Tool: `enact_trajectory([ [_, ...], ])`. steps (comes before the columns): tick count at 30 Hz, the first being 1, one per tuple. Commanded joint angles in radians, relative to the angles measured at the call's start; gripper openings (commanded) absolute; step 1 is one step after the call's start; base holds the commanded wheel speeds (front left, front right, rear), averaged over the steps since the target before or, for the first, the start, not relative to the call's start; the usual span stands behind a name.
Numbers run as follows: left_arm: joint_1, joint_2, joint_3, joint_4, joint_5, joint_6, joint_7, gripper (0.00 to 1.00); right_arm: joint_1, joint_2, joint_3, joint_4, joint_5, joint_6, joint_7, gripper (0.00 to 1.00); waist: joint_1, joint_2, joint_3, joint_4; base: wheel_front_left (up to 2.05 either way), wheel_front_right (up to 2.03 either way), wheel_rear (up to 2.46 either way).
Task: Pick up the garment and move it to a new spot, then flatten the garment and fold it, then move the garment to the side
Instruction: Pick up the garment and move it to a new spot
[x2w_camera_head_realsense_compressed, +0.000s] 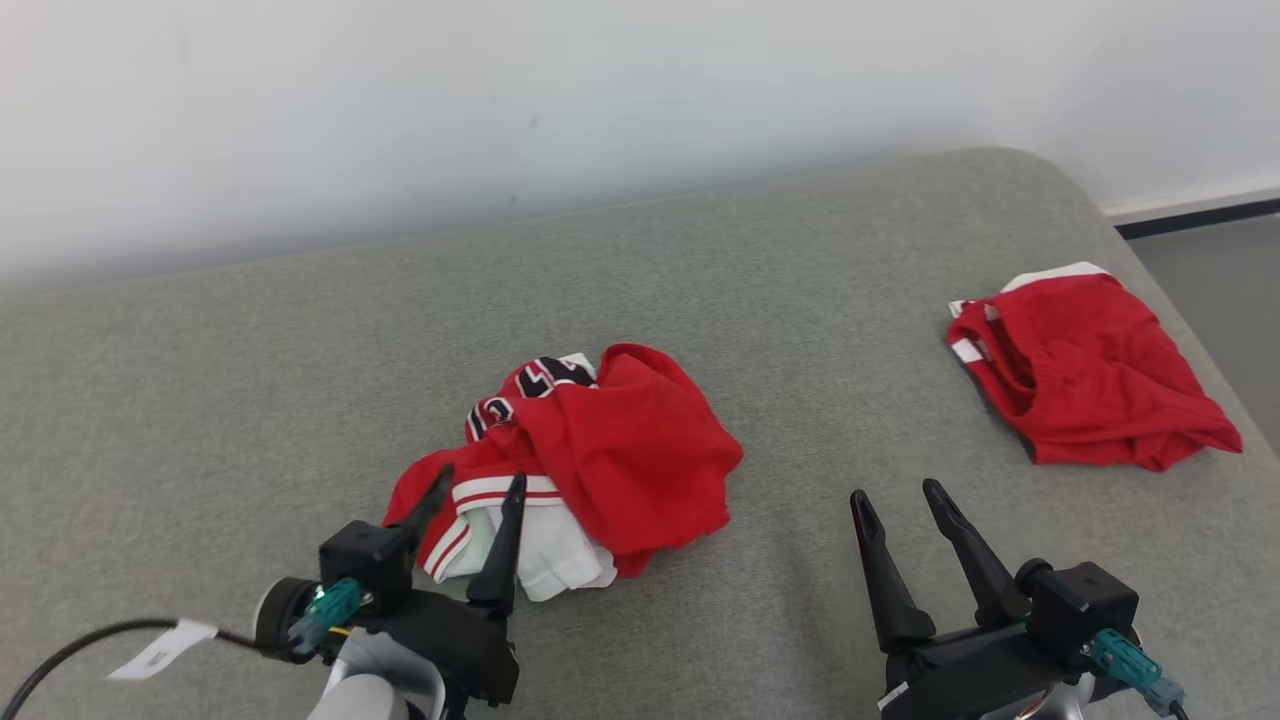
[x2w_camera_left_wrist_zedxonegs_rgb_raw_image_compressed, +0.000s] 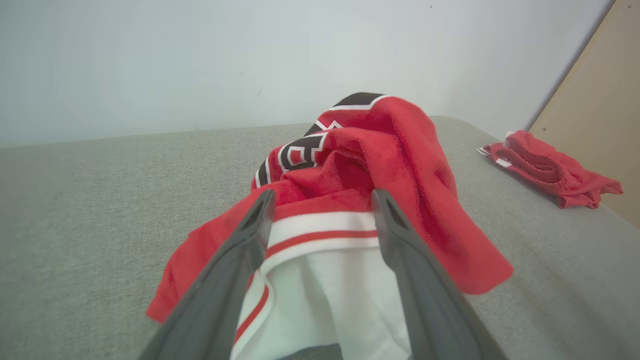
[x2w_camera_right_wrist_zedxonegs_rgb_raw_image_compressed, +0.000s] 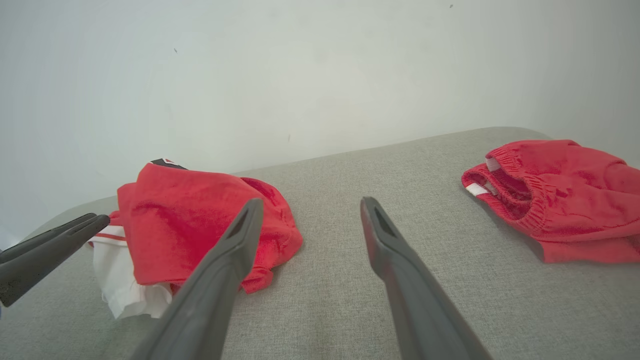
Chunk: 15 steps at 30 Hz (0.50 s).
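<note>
A crumpled red jersey (x2w_camera_head_realsense_compressed: 620, 450) lies near the middle of the grey cloth-covered table (x2w_camera_head_realsense_compressed: 250, 400), bunched into a loose heap. Black letters edged in white show on a fold at its far side, and a white panel with red stripes spills out at the near edge, toward the robot.

The left claw (x2w_camera_head_realsense_compressed: 481, 476) is at that near edge with its 2 dark fingers spread wide. In the left wrist view the fingers stand on either side of the white striped band, with the cloth lying between them and not pinched. The claw is held well above the table; I cannot tell whether the fingers touch the fabric. A black cable (x2w_camera_head_realsense_compressed: 60, 650) with a white tag runs off from the wrist toward the left.

The right claw (x2w_camera_head_realsense_compressed: 894, 490) is also spread and grips nothing. It hangs over bare grey cloth, to the right of the jersey and apart from it.

A second red garment, a pair of shorts (x2w_camera_head_realsense_compressed: 1090, 380) with a gathered waistband and white labels, lies well apart at the far right of the table, near its rounded corner. A plain white wall (x2w_camera_head_realsense_compressed: 500, 100) rises behind the table.
</note>
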Motion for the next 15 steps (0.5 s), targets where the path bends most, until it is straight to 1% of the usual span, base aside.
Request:
enact_trajectory([
  [1, 0.019, 0.006, 0.011, -0.033, 0.011, 0.009, -0.019, 1.0, -0.003, 0.001, -0.005, 0.003, -0.007, -0.002, -0.005, 1.0, -0.0001, -0.0001, -0.008, 0.031, 0.0, 0.0, 0.0],
  [4, 0.073, 0.02, 0.034, -0.126, 0.032, 0.031, -0.043, 1.0, 0.004, 0.001, -0.022, 0.008, -0.01, -0.002, -0.009, 1.0, -0.0001, -0.0001, -0.021, 0.059, 0.0, 0.0, 0.0],
  [6, 0.114, 0.025, 0.059, -0.19, 0.036, 0.038, -0.048, 1.0, 0.011, 0.001, -0.035, 0.013, -0.013, -0.002, -0.012, 1.0, -0.0001, -0.0001, -0.029, 0.079, 0.0, 0.0, 0.0],
  [7, 0.114, 0.025, 0.059, -0.19, 0.036, 0.038, -0.048, 1.0, 0.011, 0.001, -0.035, 0.013, -0.013, -0.002, -0.012, 1.0, -0.0001, -0.0001, -0.029, 0.079, 0.0, 0.0, 0.0],
  [8, 0.135, 0.027, 0.075, -0.223, 0.041, 0.04, -0.049, 1.0, 0.015, 0.001, -0.044, 0.016, -0.014, -0.002, -0.016, 1.0, -0.0001, -0.0001, -0.033, 0.089, 0.0, 0.0, 0.0],
  [12, 0.236, 0.007, 0.185, -0.367, 0.065, 0.053, -0.049, 1.0, 0.02, 0.0, -0.07, 0.035, -0.016, -0.002, -0.026, 1.0, -0.0001, -0.0001, -0.05, 0.122, 0.0, 0.0, 0.0],
  [15, 0.307, -0.018, 0.277, -0.437, 0.082, 0.039, -0.049, 1.0, 0.028, 0.001, -0.096, 0.052, -0.022, -0.002, -0.039, 1.0, -0.0001, -0.0001, -0.067, 0.148, 0.0, 0.0, 0.0],
])
